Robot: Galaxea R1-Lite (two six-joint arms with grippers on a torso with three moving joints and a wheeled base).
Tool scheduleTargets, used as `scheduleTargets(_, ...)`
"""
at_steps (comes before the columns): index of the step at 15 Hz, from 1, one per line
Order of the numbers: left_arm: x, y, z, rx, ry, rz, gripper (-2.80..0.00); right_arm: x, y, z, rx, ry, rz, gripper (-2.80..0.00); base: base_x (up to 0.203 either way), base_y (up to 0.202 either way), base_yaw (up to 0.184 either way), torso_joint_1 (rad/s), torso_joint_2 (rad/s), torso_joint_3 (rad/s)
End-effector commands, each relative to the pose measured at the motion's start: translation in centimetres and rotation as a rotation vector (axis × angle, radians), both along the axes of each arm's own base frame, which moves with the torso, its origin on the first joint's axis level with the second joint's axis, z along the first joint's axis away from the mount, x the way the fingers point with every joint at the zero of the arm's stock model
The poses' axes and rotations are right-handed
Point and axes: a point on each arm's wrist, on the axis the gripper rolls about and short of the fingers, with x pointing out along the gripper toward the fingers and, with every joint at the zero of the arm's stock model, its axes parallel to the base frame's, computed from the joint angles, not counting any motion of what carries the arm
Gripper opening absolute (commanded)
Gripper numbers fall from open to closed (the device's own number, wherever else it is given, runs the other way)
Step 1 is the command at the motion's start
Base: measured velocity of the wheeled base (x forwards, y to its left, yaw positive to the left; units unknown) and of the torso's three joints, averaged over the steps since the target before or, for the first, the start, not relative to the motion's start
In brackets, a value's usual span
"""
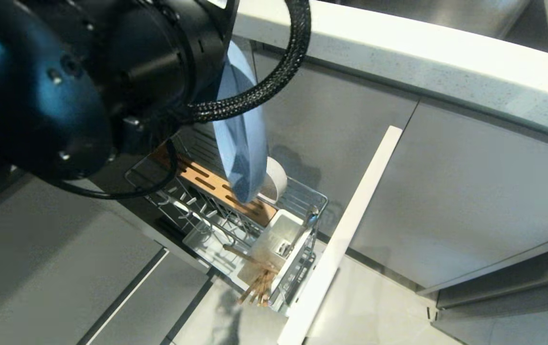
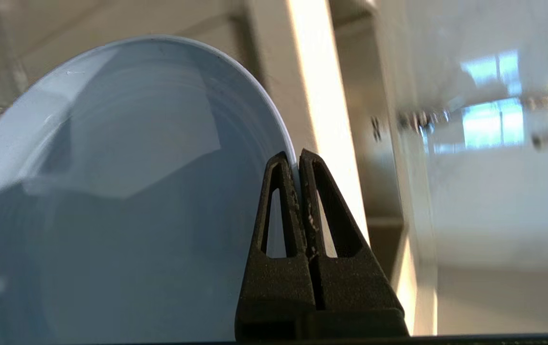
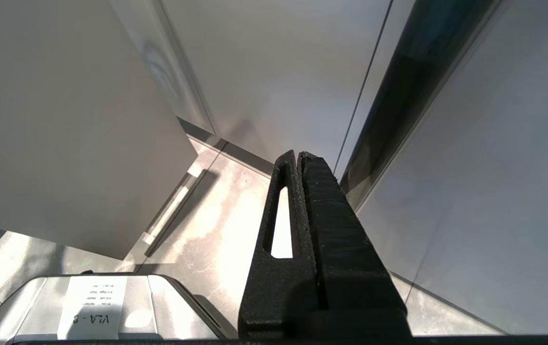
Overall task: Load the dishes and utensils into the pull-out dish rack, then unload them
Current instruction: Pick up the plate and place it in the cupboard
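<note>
Left hand (image 2: 297, 158) clamped tight on the rim of the pale-blue plate (image 1: 242, 143), fingers pinched either side of the edge. Plate is held on edge, nearly vertical, in the air above the pull-out dish rack (image 1: 178, 194), its lower rim over the slotted wooden strip (image 1: 211, 184); whether it touches the strip, can't tell. Left arm's black wrist housing fills the upper left of the head view and hides the plate's upper rim.

Off-white bowl (image 1: 274, 184) sits on its side in the rack just behind the plate's lower edge, next to the strip. White plastic caddy (image 1: 281, 237) is at the front end of the rack; a metal spoon (image 1: 305, 227) leans in it. Wooden chopsticks (image 1: 257, 278) lie at the front end beside the caddy, tips poking out past the wire. Wire pegs (image 1: 187, 201) on the near side of the strip are bare. Rack's door front (image 1: 345, 230) stands pulled out from the grey cabinets, under the pale bench (image 1: 398, 52).

Right hand (image 3: 297, 155) is fully closed on nothing, parked low, pointing at floor tile and cabinet fronts; not in the head view.
</note>
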Motion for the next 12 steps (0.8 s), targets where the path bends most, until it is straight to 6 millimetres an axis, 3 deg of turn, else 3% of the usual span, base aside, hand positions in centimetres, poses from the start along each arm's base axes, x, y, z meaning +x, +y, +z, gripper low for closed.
scheduleTargets(1,0.6,1.4,-0.7,-0.036,0.014,0.041,-2.80,0.0,0.0,0.0,0.000,-0.001,0.000,-2.80,0.000,0.000,0.000,0.000,0.00,0.000)
scheduleTargets(9,2.2,2.8,-5.7,-0.047,0.096,0.101,-2.80,0.0,0.0,-0.1,0.000,-0.003,0.001,-2.80,0.000,0.000,0.000,0.000,0.00,0.000)
scheduleTargets(12,2.5,2.9,-6.4,-0.066,0.088,0.114,-2.80,0.0,0.0,0.0,0.000,-0.003,0.000,-2.80,0.000,0.000,0.000,0.000,0.00,0.000)
